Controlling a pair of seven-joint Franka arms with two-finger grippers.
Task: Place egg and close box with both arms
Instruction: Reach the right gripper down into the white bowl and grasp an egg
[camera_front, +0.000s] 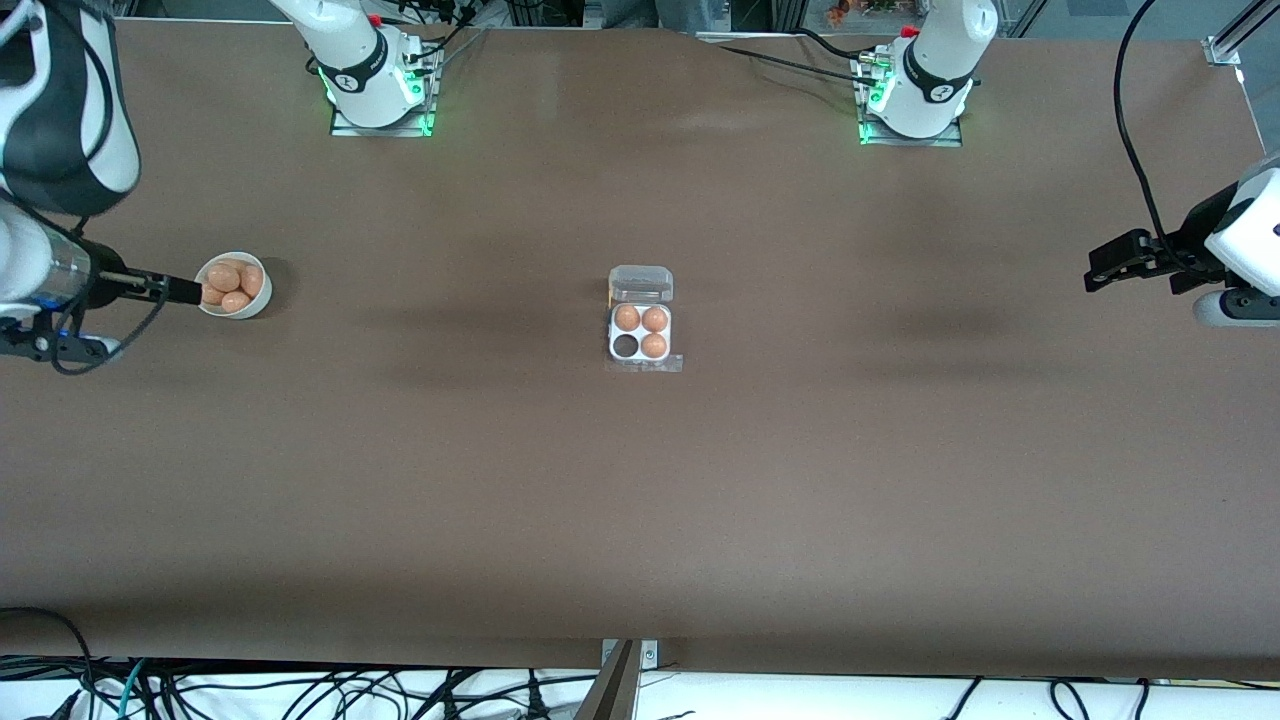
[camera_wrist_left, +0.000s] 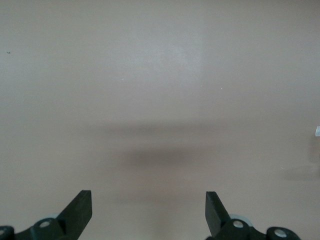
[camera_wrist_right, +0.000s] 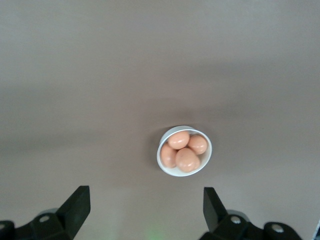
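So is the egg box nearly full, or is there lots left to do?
Nearly full: the box holds three eggs, with one cell empty and its lid open. The fourth egg waits in the bowl, five there. Nothing is held: the right gripper is open over the table beside the bowl, and the left gripper waits open. Left: pick, place, close.

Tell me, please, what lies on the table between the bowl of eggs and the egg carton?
Nothing: in the front view, only bare brown table stretches between the bowl and the box.
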